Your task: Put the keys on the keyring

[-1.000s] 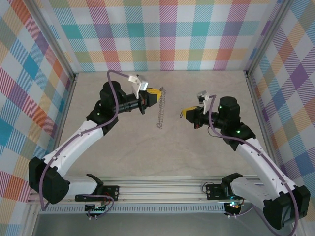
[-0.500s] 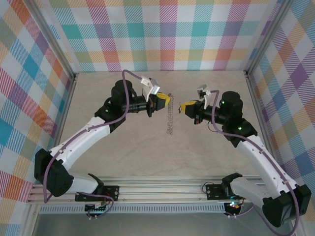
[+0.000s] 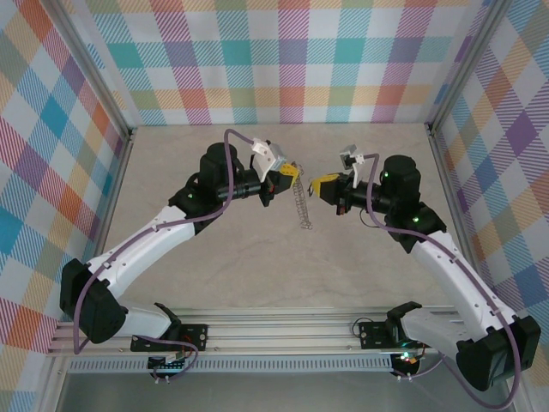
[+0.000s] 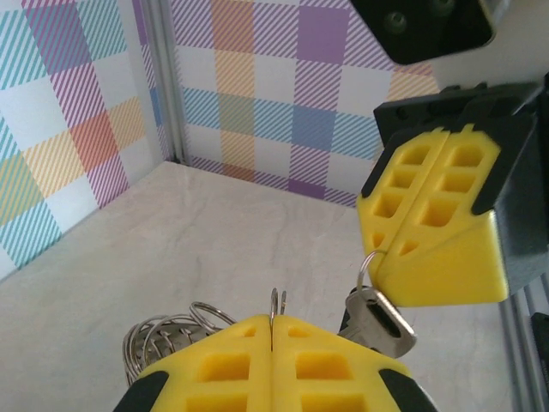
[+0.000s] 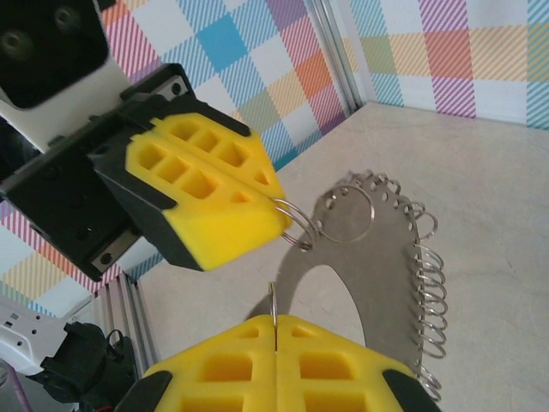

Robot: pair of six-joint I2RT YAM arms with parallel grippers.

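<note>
Silvery keyring (image 3: 302, 209) pinched in left fingers (image 3: 292, 174) has swung beside right fingers (image 3: 324, 185) clamping key (image 4: 377, 313); we judge threading next.

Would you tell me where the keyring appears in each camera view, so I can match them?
Top external: keyring hangs edge-on at centre, from the left gripper.
Left wrist: keyring at bottom left, partly behind that gripper.
Right wrist: keyring at centre right, broadside.
Shared landmark: the shut left gripper pinching it.
</note>
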